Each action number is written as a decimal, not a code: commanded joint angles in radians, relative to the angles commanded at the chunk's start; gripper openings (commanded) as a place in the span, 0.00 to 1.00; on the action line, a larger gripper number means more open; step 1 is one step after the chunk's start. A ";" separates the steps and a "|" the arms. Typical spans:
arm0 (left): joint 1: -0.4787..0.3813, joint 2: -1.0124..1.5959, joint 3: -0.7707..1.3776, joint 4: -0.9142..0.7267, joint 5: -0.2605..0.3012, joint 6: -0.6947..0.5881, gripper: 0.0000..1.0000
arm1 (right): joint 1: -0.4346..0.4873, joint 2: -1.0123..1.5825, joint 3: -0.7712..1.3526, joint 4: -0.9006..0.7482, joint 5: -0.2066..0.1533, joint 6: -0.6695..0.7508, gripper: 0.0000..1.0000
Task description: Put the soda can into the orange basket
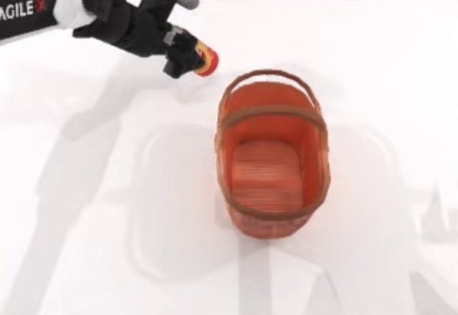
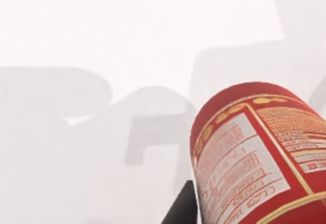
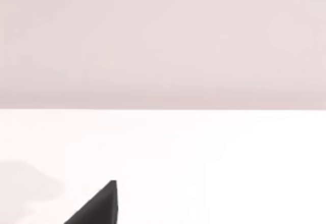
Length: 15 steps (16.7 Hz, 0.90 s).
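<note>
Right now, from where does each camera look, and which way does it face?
Top view: above the table, looking down on the orange basket; the left pincer holds the soda can.
Left wrist view: on the left arm, facing the table; the soda can fills one corner.
Right wrist view: on the right arm, facing bare table; one dark fingertip.
Top and left wrist share the can.

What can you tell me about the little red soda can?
The small red cylindrical soda can looks like shiny metal, with a gold band and a white panel of small red print framed in gold. It is tipped over rather than upright, gripped in the left arm's black two-finger gripper, with only its end poking out. It sits off the top view's upper left of the oval orange woven basket, not yet over or inside it. Nothing but the gripper touches it. Its top is not visible.
</note>
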 joint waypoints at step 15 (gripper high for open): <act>-0.067 -0.260 -0.454 1.142 0.752 -0.343 0.00 | 0.000 0.000 0.000 0.000 0.000 0.000 1.00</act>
